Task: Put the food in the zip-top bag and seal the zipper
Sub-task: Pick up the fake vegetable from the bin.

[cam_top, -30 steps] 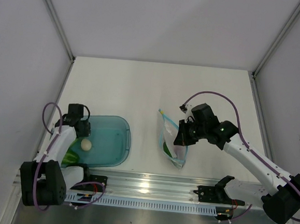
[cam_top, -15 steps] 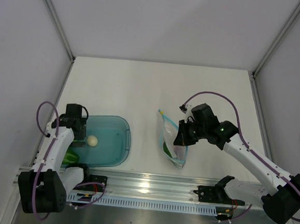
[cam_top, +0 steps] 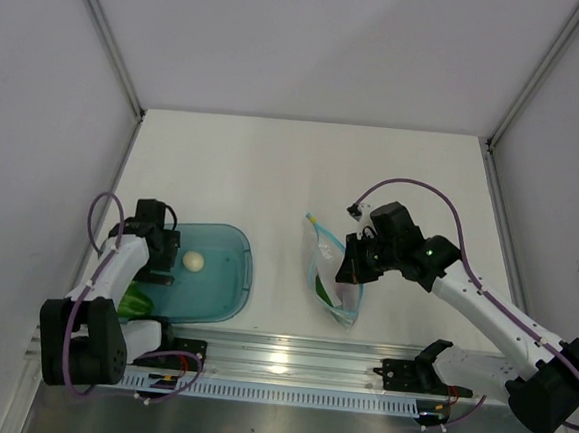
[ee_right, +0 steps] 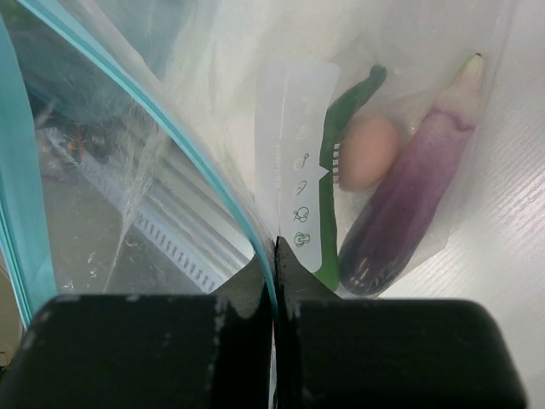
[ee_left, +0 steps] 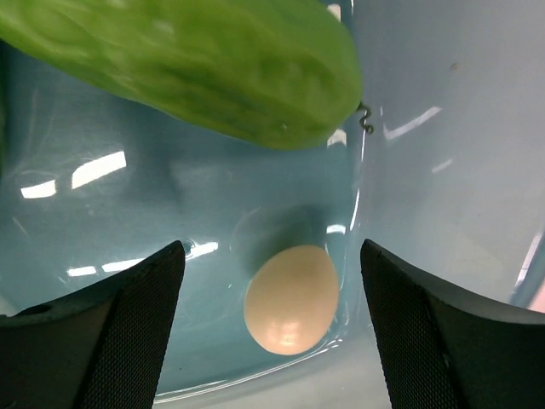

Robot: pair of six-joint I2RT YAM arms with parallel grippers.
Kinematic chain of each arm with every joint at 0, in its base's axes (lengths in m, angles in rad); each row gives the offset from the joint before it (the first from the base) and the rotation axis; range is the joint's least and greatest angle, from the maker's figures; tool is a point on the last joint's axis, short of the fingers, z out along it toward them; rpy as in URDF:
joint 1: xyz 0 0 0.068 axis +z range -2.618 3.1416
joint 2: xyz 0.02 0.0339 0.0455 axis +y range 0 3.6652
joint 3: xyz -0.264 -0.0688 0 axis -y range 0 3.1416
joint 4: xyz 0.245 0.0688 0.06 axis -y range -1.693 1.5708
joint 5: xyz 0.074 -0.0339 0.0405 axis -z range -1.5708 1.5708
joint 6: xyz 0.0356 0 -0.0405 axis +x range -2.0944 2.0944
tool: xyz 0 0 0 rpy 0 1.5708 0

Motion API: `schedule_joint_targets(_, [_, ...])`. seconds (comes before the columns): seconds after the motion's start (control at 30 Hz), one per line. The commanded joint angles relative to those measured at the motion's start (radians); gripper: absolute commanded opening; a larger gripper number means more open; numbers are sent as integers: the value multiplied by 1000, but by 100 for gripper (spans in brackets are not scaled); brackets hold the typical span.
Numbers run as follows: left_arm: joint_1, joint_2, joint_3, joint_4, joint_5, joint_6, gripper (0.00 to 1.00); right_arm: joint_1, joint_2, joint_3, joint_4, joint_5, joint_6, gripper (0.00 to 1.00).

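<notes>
A cream egg-shaped piece (ee_left: pixel 291 298) (cam_top: pixel 194 261) lies loose in the teal tray (cam_top: pixel 226 290). My left gripper (ee_left: pixel 271 249) (cam_top: pixel 166 255) hangs open above it, a finger on each side and apart from it. Beside it in the tray lies the long green vegetable (ee_left: pixel 187 68) (cam_top: pixel 134 305). The zip-top bag (cam_top: pixel 330 282) lies at mid-table. My right gripper (ee_right: pixel 275 243) (cam_top: pixel 352 266) is shut on its mouth edge at the light-blue zipper (ee_right: pixel 170 128). Inside the bag lie a purple eggplant (ee_right: pixel 409 213), a thin green piece (ee_right: pixel 345 111) and a peach piece (ee_right: pixel 368 152).
A metal rail (cam_top: pixel 288 362) with both arm bases runs along the near edge. White walls with grey corner posts (cam_top: pixel 108 37) close in the table on three sides. The tray (ee_left: pixel 443 170) sits at the near left corner.
My left gripper has opened, and the egg-shaped piece has rolled right and farther away in the tray. The right gripper and bag have stayed put.
</notes>
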Motion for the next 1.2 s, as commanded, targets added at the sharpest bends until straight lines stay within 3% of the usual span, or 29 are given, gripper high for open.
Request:
schedule_joint_targets(0.0, [-33,59,-8,99,77,75,85,-5,-21,-5,27,-7,-9,0])
schedule_joint_targets(0.2, [-40,159,26,169,149,132,85,-4,-25,-3,22,-5,-7,0])
schedule_joint_targets(0.7, [-124,207,40,205,174,112,85,-4,-16,-9,28,-5,-7,0])
schedule_joint_targets(1.17, [-169,193,30,185,118,68,73,-4,-24,-12,27,-1,-9,0])
